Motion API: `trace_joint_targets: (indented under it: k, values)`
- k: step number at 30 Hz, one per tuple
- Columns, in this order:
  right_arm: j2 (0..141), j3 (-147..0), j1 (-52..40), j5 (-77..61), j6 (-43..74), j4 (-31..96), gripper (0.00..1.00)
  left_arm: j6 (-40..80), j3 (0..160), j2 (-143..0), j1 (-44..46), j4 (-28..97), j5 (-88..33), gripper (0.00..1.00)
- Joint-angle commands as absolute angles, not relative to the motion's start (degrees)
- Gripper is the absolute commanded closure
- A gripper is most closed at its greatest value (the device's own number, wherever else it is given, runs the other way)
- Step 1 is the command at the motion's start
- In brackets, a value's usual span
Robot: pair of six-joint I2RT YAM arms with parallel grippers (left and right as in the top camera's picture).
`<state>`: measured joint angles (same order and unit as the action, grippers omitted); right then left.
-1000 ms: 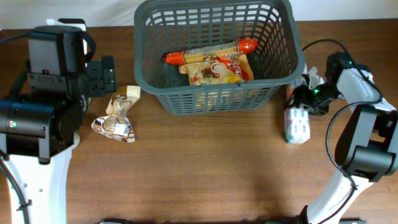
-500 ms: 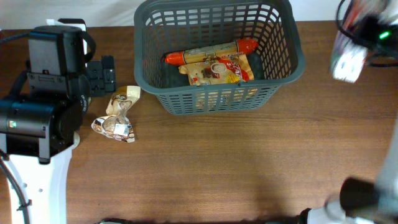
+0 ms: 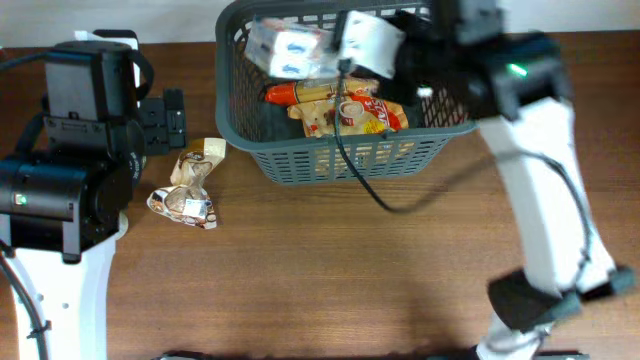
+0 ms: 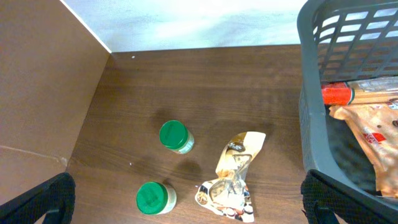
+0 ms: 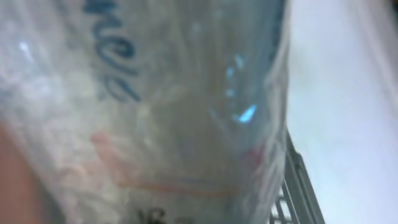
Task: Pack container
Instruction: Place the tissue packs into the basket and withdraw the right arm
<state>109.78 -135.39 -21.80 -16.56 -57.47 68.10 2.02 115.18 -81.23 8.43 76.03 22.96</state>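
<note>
nearest me, the bare brown table (image 3: 330, 270) runs across the bottom of the overhead view. the right arm (image 3: 545, 170) rises from the lower right corner and the bulky left arm (image 3: 75, 160) fills the left edge.

a little farther in, left of centre, a crumpled gold-and-white snack wrapper (image 3: 188, 185) lies on the wood. the left wrist view shows it near a green-lidded jar (image 4: 174, 135) and, lower in that frame, a second jar (image 4: 153, 198). both jars stand upright and apart from each other. the left gripper (image 3: 176, 118) hangs up and to the left of the wrapper. its fingers (image 4: 37, 199) are spread wide, one in each bottom corner of its own camera.

beyond that sits the container (image 3: 350, 160), a big dark grey slotted basket in the upper middle of the overhead frame, on the table to the right of the wrapper. inside lie a long orange-red sausage stick (image 3: 340, 82) and a tan printed pouch (image 3: 350, 112), touching each other.

farthest back, the right gripper (image 3: 335, 45) is over the container's upper middle. it is clamped on a clear-wrapped white packet (image 3: 285, 48) with blue print, which it holds above the rim. the right wrist view is nearly all blurred wrapper, with a few basket slats at lower right.
</note>
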Motion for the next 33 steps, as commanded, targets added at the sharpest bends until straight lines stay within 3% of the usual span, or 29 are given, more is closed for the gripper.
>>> trace_joint_targets:
  k: [1, 10, 17, 18, 19, 24, 33]
  values:
    - [115.2, -135.92, -21.63, -12.43, -62.33, 66.28, 0.96, 2.37, 115.0, -81.32, 8.08, 75.92, 23.2, 0.01]
    - [132.53, -135.92, -21.63, 1.41, -54.72, 57.74, 0.96, 2.37, 115.0, -81.32, 8.08, 75.92, 23.2, 0.01]
    - [134.98, -135.92, -20.49, 9.28, -52.29, 50.24, 0.93, 2.37, 115.0, -81.32, 8.08, 75.92, 23.18, 0.01]
    - [135.0, -135.92, -20.27, 9.28, -49.54, 50.3, 0.65, 2.37, 115.0, -81.32, 8.08, 75.92, 23.2, 0.01]
    - [134.98, -135.92, -20.21, 9.3, -47.35, 50.39, 0.01, 2.37, 115.0, -81.32, 8.08, 75.92, 23.2, 0.01]
    - [132.49, -135.98, -20.64, 9.28, -37.23, 54.61, 0.01, 2.37, 115.0, -81.32, 8.08, 75.92, 23.18, 0.01]
    - [111.13, -143.0, -17.65, 9.28, -18.44, 65.63, 0.01, 2.37, 115.0, -81.32, 8.08, 75.92, 23.2, 0.01]
